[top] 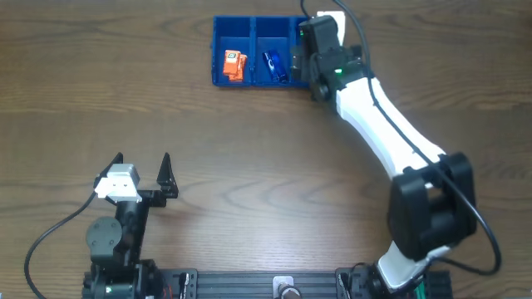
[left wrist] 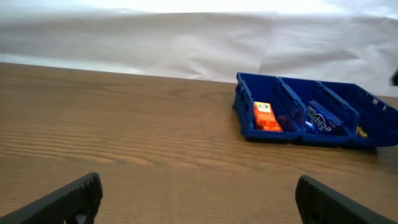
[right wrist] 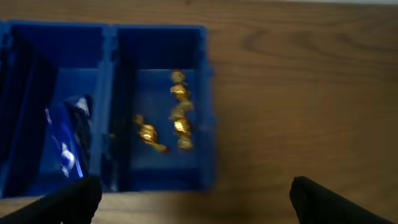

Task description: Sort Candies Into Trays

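A blue tray [top: 218, 33] with three compartments stands at the table's far side. Its left bin holds orange candies [top: 233, 66], the middle bin blue-wrapped candies [top: 272, 64]. In the right wrist view the right bin holds several gold-wrapped candies [right wrist: 177, 115], beside the blue candies [right wrist: 65, 146]. My right gripper [right wrist: 189, 199] hangs above that right bin, open with nothing between its fingers; from above it [top: 309, 58] covers the bin. My left gripper [top: 141, 162] stands open near the table's front left, far from the tray [left wrist: 249, 127], with the orange candies [left wrist: 265, 116] ahead.
Bare wooden table [top: 249, 166] surrounds the tray on all sides. A white backdrop [left wrist: 186, 43] rises behind the table's far edge. Cables run from both arm bases up along the arms to the grippers.
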### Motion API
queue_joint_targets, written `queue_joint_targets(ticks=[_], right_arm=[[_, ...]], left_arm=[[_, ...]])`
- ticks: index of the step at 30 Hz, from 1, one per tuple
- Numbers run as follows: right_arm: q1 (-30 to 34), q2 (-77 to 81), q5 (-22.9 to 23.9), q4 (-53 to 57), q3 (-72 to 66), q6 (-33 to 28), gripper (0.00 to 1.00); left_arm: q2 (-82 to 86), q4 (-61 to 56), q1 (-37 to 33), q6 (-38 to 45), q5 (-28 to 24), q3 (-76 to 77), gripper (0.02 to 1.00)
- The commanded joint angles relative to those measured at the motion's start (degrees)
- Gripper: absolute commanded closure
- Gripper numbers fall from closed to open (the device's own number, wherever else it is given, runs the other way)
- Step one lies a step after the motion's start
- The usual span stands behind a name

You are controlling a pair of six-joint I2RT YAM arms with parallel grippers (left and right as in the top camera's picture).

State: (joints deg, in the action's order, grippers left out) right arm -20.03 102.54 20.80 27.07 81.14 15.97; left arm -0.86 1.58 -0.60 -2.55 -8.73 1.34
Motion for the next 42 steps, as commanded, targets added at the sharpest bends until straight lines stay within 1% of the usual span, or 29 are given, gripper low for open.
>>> queue_joint_targets(ticks=[1, 2, 5, 7, 11, 14, 17, 18, 22, 27, 33, 38, 42], right_arm=[[3.61, -16.28, 1.03, 5.53, 0.26, -4.35, 0.001], [4.44, -19.54, 1.03, 7.17, 0.15, -4.66, 0.001], [7.48, -30.25, -1.64, 9.14, -3.76, -10.14, 0.001], [9.9, -37.68, -3.41, 7.85, -9.9, -11.45, 0.001], [14.19, -51.65, -7.65, 3.45, -24.17, -11.58, 0.001], [16.48, -63.82, -13.4, 1.68, -34.45, -11.61, 0.001], [16.63, -73.44, -18.99, 2.25, -41.55, -11.56, 0.003], [16.65, -75.58, -19.76, 2.67, -43.63, -11.54, 0.001], [17.92, -80.56, -20.61, 1.03, -51.39, -11.3, 0.001], [19.74, -87.45, -23.76, -7.17, -60.7, -11.37, 0.001], [19.74, -93.66, -23.96, -12.37, -68.15, -11.54, 0.001], [19.74, -95.47, -24.81, -17.51, -74.42, -11.52, 0.001], [19.74, -95.47, -24.79, -25.83, -80.83, -11.54, 0.001]], left_arm=[[0.44, 2.01, -0.13, 0.44, -1.38, -1.07, 0.02], [0.44, 2.01, -0.13, 0.44, -1.38, -1.07, 0.02], [0.44, 2.03, -0.13, 0.44, -1.38, -1.07, 0.02], [0.44, 2.01, -0.13, 0.44, -1.38, -1.07, 0.023], [0.44, 2.01, -0.13, 0.44, -1.38, -1.07, 0.02], [0.44, 2.01, -0.13, 0.44, -1.38, -1.07, 0.02], [0.44, 2.01, -0.13, 0.44, -1.38, -1.07, 0.02], [0.44, 2.01, -0.13, 0.44, -1.38, -1.07, 0.02], [0.44, 2.03, -0.13, 0.44, -1.38, -1.07, 0.02], [0.44, 2.01, -0.13, 0.44, -1.38, -1.07, 0.02], [0.44, 2.01, -0.13, 0.44, -1.38, -1.07, 0.02], [0.44, 2.01, -0.13, 0.44, -1.38, -1.07, 0.02], [0.44, 2.03, -0.13, 0.44, -1.38, -1.07, 0.02]])
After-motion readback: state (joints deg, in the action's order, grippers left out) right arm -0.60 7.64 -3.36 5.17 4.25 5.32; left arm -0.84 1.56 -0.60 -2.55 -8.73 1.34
